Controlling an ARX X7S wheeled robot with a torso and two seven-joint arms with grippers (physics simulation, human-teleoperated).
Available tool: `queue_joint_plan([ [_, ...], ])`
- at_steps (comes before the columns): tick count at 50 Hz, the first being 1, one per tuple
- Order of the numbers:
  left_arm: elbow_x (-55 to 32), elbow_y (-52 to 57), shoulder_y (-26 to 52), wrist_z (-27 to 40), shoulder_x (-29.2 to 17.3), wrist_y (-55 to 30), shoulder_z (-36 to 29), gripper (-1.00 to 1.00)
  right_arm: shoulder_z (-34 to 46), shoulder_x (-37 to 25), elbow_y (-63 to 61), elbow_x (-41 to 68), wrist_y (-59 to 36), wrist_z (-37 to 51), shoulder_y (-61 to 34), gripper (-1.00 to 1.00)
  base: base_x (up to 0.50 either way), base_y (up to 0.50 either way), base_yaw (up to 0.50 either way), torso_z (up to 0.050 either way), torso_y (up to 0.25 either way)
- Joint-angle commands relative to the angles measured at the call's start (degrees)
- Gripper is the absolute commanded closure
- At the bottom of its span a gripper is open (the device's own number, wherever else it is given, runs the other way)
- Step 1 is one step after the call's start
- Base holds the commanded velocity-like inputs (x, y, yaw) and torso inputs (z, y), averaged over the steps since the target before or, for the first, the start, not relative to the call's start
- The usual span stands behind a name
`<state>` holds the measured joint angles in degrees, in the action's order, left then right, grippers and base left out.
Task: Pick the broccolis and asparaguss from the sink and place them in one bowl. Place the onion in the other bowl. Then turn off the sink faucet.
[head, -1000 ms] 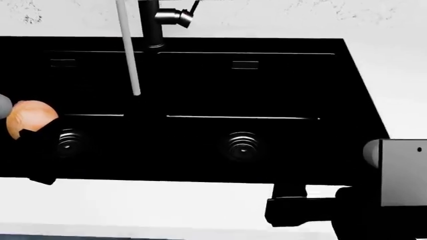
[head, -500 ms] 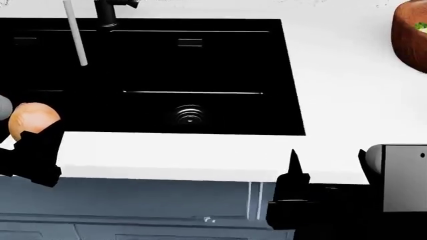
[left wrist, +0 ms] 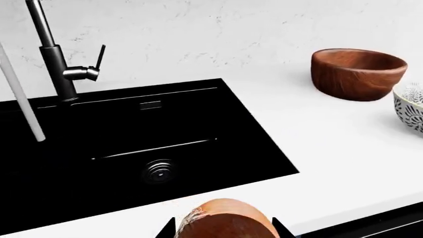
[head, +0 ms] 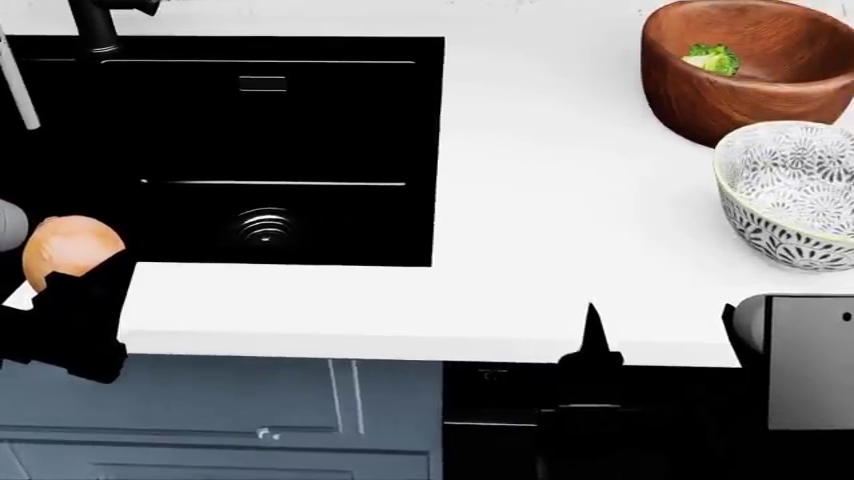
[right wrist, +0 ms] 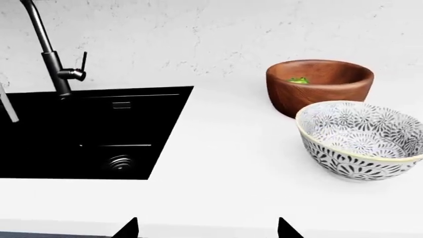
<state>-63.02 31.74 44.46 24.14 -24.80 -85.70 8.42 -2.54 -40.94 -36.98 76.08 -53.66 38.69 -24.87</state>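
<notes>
My left gripper [head: 64,292] is shut on the yellow-orange onion [head: 70,245], held above the sink's near left part; in the left wrist view the onion [left wrist: 225,220] fills the space between the black fingers. The right gripper [right wrist: 207,223] is open and empty, at the counter's front edge. The wooden bowl [head: 747,100] at the back right holds a broccoli [head: 711,58]. The white patterned bowl [head: 787,225] stands just in front of it, empty. Water [left wrist: 23,104] runs from the black faucet [left wrist: 63,74] into the black sink [head: 334,130]. No asparagus shows.
The white counter [head: 561,200] runs from the sink's right edge to the bowls. Grey cabinet fronts [head: 267,410] lie below its front edge. A white marbled wall [right wrist: 198,34] stands behind the faucet. The faucet's thin lever [right wrist: 83,60] points up.
The head view has swung to the right: the sink slid left and both bowls came into sight. The onion stays in my left gripper.
</notes>
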Motion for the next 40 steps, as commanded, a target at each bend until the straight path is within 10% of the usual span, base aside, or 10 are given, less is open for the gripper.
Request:
queue_joint_plan([
  [1,-1.61,-0.16,-0.22,1.32,-0.35,0.73,0.12,1.00,-0.51,-0.46,-0.40,0.30,0.34,0.13,0.98,-1.00,0.00,-0.50,0.00,0.000,0.000],
  [40,-4.08,-2.84,1.96,5.35,-2.45,3.36,-2.11,1.00,1.92,-11.47,2.58,8.93,-8.85,5.83,-12.97,-1.00,0.00,-0.50,0.00,0.000,0.000],
])
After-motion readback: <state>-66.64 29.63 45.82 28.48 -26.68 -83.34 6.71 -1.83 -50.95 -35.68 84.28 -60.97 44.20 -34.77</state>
